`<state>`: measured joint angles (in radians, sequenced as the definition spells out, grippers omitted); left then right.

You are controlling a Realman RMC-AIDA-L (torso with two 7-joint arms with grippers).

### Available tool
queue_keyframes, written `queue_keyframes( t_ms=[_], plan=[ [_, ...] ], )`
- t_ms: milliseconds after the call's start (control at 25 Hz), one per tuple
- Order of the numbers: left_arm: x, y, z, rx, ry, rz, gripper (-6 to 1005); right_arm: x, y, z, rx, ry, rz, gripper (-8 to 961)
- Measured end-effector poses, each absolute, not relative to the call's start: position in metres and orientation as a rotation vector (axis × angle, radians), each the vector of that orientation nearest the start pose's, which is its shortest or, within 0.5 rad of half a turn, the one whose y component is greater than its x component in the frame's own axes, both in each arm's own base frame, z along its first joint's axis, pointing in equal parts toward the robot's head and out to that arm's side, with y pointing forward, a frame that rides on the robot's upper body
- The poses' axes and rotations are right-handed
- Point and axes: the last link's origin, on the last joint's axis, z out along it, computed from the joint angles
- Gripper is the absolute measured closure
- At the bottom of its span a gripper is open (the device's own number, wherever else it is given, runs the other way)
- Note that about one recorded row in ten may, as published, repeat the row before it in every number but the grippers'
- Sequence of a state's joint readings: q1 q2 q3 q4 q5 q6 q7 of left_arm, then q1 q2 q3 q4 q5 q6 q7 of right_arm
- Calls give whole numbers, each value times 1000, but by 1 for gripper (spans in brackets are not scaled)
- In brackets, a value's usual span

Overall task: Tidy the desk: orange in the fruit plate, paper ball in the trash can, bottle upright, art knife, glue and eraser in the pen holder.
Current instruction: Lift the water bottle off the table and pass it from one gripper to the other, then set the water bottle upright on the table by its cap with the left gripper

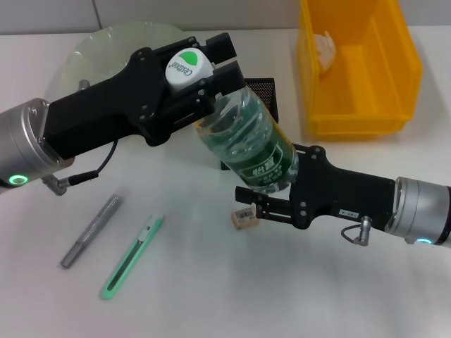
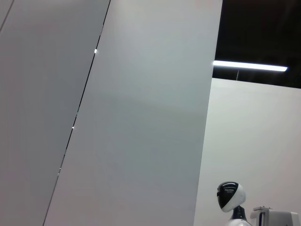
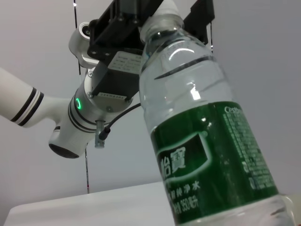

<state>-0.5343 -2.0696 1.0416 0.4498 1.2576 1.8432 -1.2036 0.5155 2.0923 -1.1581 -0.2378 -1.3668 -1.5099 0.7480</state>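
Head view: bottle point(image 1: 246, 141) tilted above mid-table, left end effector point(image 1: 211, 67) clamped at its cap, right end effector point(image 1: 264, 201) open at its base. Rotate upright slowly, draw it away from the right with the left.

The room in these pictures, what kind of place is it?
Probably a robot lab or test room set up as a desk. A white table holds a staged tidy-up: a yellow bin, a utility knife, a water bottle. Another robot stands by bare walls.
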Motion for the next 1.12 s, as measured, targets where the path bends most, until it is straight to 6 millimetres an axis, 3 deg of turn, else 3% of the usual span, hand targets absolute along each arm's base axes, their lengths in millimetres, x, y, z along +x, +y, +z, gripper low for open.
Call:
queue_keyframes(
  t_ms=[320,1120],
  plan=[
    [-189,302,7,-2600,-326,-1603,564,243,286,-74,-2661,240,1025,277],
    [-188,301,17,-2576,-271,-1617,565,246,281,-77,-2665,285,1029,275]
  ],
)
